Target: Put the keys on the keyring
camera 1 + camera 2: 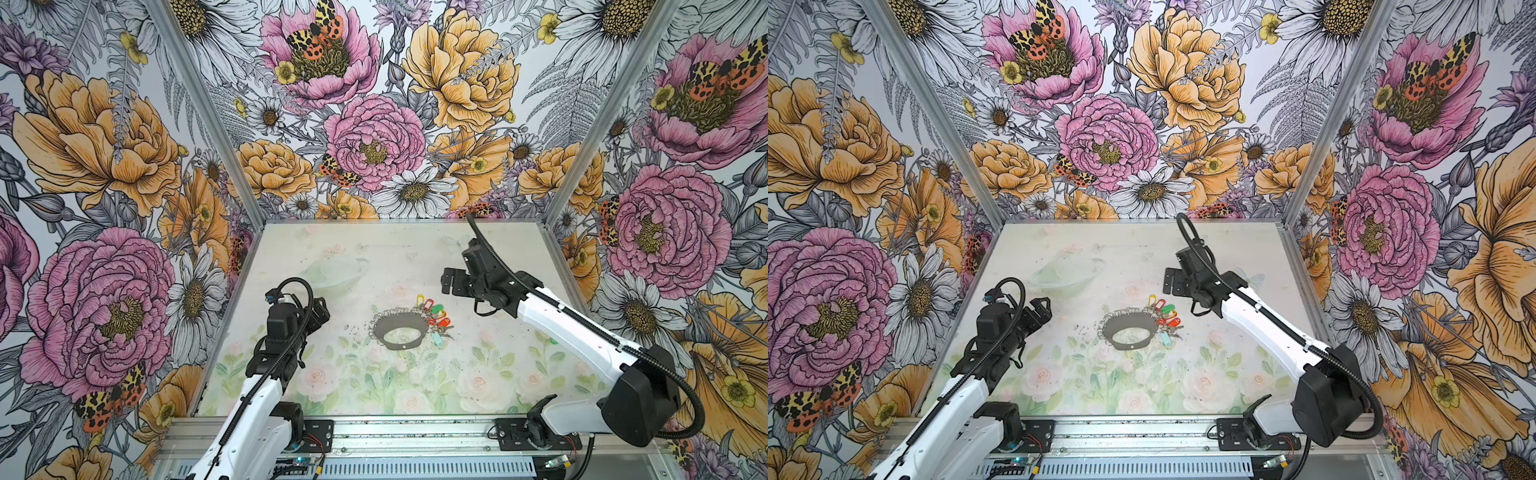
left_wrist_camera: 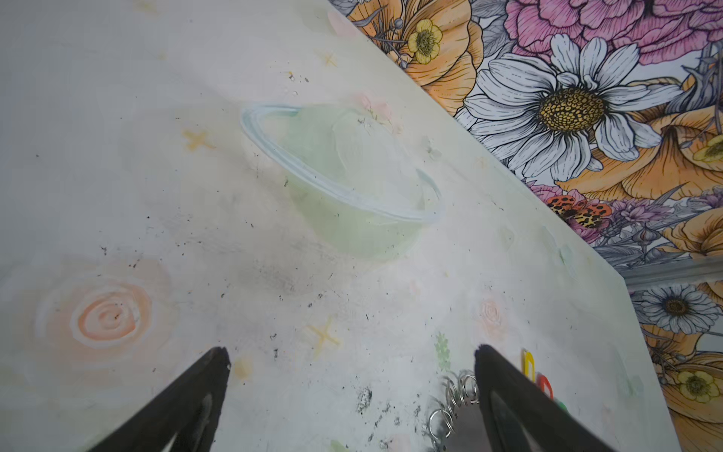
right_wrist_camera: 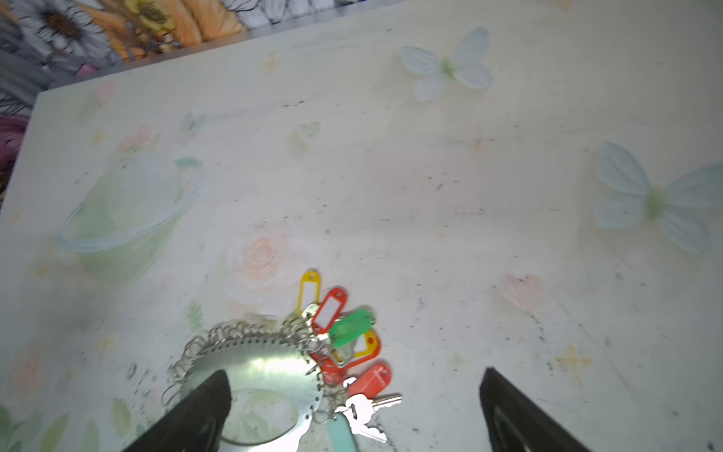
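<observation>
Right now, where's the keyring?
In both top views the keyring lies flat near the middle of the table, with the keys bunched at its right edge.

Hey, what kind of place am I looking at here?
Probably a robot lab cell: left arm and right arm bolted to a metal rail, flower-printed panels boxing in the table.

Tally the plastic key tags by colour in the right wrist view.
yellow tag: 1
green tag: 1
teal tag: 1
red or orange tags: 4, overlapping, so uncertain
Total: 7, perhaps more hidden underneath
</observation>
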Controlling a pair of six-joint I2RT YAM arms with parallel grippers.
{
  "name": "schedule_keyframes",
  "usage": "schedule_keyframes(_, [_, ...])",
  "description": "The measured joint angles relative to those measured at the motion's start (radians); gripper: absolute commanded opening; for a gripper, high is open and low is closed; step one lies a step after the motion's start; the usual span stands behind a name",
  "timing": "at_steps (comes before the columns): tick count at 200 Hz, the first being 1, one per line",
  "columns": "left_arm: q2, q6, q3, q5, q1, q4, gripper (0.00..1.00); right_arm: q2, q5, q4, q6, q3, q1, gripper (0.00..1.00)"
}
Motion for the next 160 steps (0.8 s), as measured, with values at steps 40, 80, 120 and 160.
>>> schedule_keyframes(40, [-0.043, 0.041, 0.005, -0.029, -0.029, -0.018, 0.99, -0.006, 0.0, -0.031, 0.024, -0.134, -0.403, 0.99])
schedule_keyframes(80, [-0.092, 0.064, 0.005, -0.069, -0.031, -0.029, 0.99, 0.066, -0.006, -0.042, 0.043, -0.172, -0.628, 0.99])
schedule_keyframes(120, [-0.106, 0.068, -0.007, -0.087, -0.031, -0.013, 0.99, 0.142, -0.017, -0.039, 0.05, -0.183, -0.729, 0.99])
schedule_keyframes(160, [-0.152, 0.068, -0.035, -0.092, -0.03, 0.005, 0.99, 0.208, -0.027, -0.019, 0.066, -0.183, -0.779, 0.99])
